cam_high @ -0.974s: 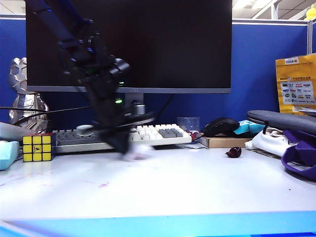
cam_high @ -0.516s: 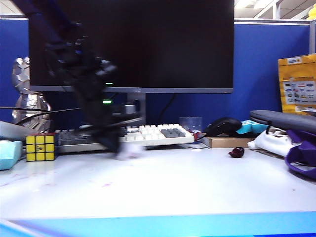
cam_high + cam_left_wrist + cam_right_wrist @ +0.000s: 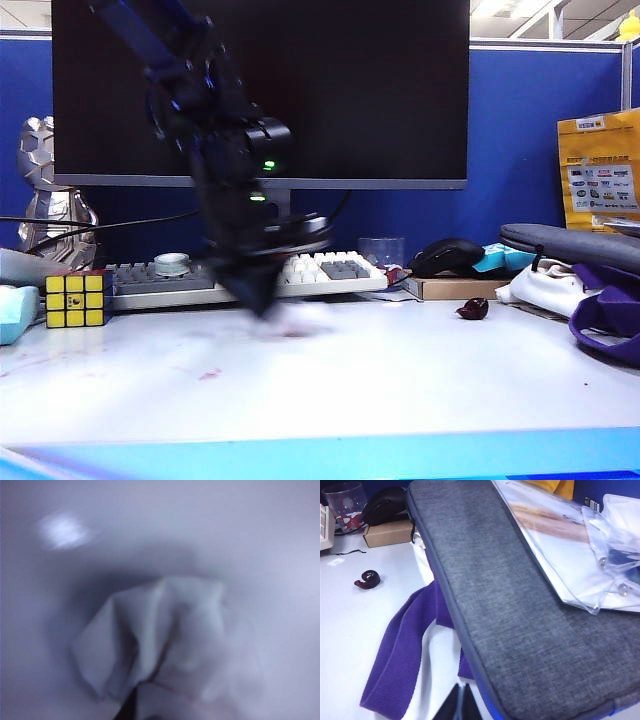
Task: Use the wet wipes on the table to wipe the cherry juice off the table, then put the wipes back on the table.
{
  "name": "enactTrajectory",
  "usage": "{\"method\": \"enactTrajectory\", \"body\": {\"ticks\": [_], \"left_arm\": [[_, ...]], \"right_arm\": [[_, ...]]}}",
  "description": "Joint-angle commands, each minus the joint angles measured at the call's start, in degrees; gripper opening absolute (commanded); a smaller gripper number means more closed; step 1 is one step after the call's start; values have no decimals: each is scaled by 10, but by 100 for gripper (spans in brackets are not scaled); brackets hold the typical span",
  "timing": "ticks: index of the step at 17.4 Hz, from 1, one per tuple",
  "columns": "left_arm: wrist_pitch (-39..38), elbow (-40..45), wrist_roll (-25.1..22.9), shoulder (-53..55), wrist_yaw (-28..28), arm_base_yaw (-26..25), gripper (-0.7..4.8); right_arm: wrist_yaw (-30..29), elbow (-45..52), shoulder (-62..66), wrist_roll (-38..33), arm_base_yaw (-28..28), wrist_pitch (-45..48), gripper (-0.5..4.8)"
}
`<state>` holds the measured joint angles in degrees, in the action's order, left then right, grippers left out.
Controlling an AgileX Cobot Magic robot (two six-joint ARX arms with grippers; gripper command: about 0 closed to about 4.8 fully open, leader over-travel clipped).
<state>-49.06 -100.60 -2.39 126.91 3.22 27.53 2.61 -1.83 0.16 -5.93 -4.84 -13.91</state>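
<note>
Wiping near the table's (image 3: 420, 385) middle, the left gripper (image 3: 262, 300) pointed down with jaws clamped on the wet wipes (image 3: 165, 640), a blurred white wad pressed on the white top in front of the keyboard (image 3: 320, 272); nearer the blue front edge, faint pink cherry juice (image 3: 210, 375) specks lay left of centre; a Rubik's cube (image 3: 75, 298) stood far left, a dark cherry (image 3: 473, 309) sat well right; behind rose a black monitor (image 3: 350, 90); the right gripper (image 3: 460, 705) hovered over the grey sleeve (image 3: 520, 605) and purple strap (image 3: 400, 655) at the right side, its dark fingertips together, holding nothing; a computer mouse (image 3: 447, 255) rested on a cardboard box (image 3: 455, 288).
</note>
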Motion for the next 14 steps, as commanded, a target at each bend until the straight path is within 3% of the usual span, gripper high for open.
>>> {"method": "enactTrajectory", "body": {"ticks": [1, 5, 8, 10, 12, 14], "left_arm": [[-137, 15, -21, 23, -129, -47, -6], [-132, 15, -17, 23, -50, -63, -6], [-23, 15, 35, 23, 67, -47, -6], [78, 15, 107, 23, 149, -41, -6], [134, 15, 136, 23, 131, -42, -6], [134, 15, 133, 23, 36, -52, -6]], "right_arm": [[2, 0, 0, 1, 0, 1, 0], [2, 0, 0, 1, 0, 1, 0], [2, 0, 0, 1, 0, 1, 0], [2, 0, 0, 1, 0, 1, 0], [2, 0, 0, 1, 0, 2, 0], [2, 0, 0, 1, -1, 1, 0]]}}
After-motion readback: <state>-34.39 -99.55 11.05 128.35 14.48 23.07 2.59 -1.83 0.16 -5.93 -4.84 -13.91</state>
